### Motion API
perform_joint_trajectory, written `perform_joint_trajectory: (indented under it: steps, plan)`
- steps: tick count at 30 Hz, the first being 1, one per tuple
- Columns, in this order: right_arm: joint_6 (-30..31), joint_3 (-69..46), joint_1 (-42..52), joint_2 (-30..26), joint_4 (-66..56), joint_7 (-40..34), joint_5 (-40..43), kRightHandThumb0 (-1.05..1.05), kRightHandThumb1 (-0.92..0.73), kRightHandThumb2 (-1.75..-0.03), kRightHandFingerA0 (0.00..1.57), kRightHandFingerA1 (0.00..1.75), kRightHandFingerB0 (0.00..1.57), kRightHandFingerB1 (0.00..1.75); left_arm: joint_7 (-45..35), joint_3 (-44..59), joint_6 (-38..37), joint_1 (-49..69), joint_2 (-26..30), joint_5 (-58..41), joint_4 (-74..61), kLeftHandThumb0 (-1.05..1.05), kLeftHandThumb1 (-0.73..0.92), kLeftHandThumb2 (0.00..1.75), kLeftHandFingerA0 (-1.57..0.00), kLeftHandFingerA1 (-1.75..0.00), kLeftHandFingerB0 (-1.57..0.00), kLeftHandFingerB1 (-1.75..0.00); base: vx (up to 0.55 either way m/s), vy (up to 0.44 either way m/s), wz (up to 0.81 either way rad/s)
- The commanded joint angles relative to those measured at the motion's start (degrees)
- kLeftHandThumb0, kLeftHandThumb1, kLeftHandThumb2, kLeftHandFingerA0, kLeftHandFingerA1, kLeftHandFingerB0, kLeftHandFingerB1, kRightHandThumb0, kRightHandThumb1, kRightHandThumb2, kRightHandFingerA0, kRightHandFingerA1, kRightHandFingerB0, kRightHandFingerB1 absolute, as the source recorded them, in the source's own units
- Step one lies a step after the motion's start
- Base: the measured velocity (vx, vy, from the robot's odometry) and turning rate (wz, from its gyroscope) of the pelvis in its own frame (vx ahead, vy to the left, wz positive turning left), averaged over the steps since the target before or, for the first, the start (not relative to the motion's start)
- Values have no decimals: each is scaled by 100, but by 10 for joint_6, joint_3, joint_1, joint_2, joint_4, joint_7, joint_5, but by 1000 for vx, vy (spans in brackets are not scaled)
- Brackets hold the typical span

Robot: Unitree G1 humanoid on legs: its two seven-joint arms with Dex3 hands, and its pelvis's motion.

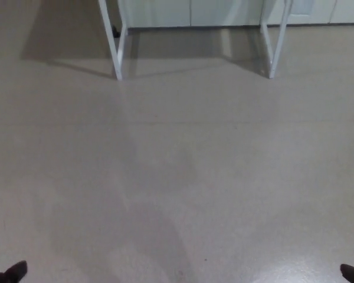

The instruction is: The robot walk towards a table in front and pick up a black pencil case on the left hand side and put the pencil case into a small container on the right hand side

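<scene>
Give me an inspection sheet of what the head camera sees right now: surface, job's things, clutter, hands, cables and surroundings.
Surface: bare beige floor; the tabletop is out of frame, and only the left table leg and the right table leg show at the top.
Job's things: pencil case and container, nothing seen.
Clutter: dark speck by the left table leg, too small to identify.
Hands: left hand and right hand show only as dark tips at the bottom corners.
Cables: nothing seen.
Surroundings: pale panels behind the legs.
</scene>
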Motion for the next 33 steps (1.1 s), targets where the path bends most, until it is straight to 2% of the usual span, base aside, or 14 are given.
perform_joint_trajectory:
  steps: [1, 7, 8, 16, 25, 26, 33]
  plan:
    - [-9, 1, -2, 3, 2, -6, 2, -49, -44, -53, 48, 48, 30, 41, 3, 3, 3, 2, 10, -3, -10, -36, 49, 63, -10, -37, -9, -20, 0, 0, 0]
    - [-12, 5, 1, -2, -2, -11, -8, -46, -46, -53, 51, 47, 30, 40, 7, 1, 8, 8, 7, -2, -20, -35, 49, 63, -11, -37, -7, -20, 93, 256, 3]
    - [-10, 5, 1, -3, -3, -12, -8, -46, -46, -53, 51, 46, 29, 39, 8, 2, 11, 7, 7, -3, -21, -22, 49, 95, 0, -50, 0, -50, 222, 562, -43]
    - [-7, 7, -1, -4, -3, -12, -9, -44, -46, -53, 52, 46, 30, 39, 14, -3, 6, 9, 8, 3, -27, -22, 51, 96, 0, -50, 0, -50, 218, 137, 0]
    - [-13, 13, 0, -9, 0, -23, -25, -48, -46, -53, 53, 47, 31, 40, 17, -9, 5, 11, 9, 10, -33, -22, 51, 96, 0, -50, 0, -50, 296, -241, 23]
    - [-12, 15, -1, -10, 0, -25, -28, -50, -46, -53, 53, 47, 31, 40, 17, -10, 2, 9, 9, 11, -30, -35, 50, 61, -14, -39, -10, -22, 327, -364, 24]
    - [-13, 16, -1, -10, 3, -23, -21, -47, -46, -53, 53, 47, 30, 40, 24, -16, -1, 8, 13, 21, -24, -32, 51, 57, -19, -38, -10, -23, 264, -65, -4]
